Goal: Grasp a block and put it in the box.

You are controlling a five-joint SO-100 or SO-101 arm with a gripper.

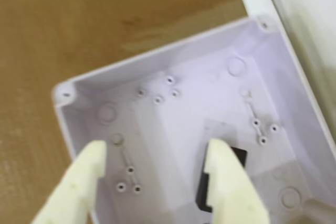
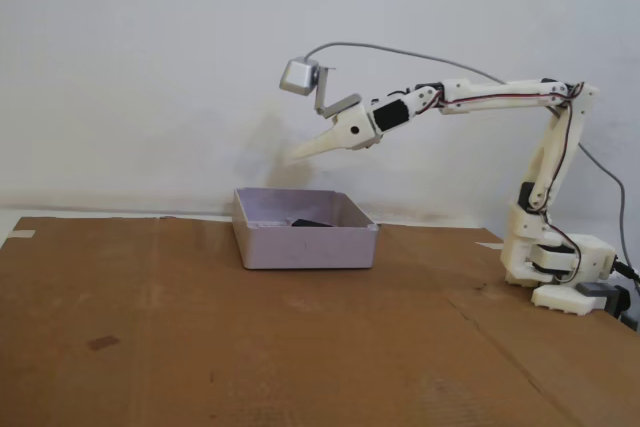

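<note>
A white plastic box sits on the brown table; in the fixed view it is the pale box in the middle. A black block lies on the box floor, partly hidden behind my right finger; its top edge shows in the fixed view. My gripper hangs above the box with its cream fingers spread apart and nothing between them. In the fixed view the gripper is stretched out well above the box.
The brown cardboard tabletop spreads around the box. A white wall stands right behind the box. The arm's base is at the right. A small dark mark lies on the cardboard at the left.
</note>
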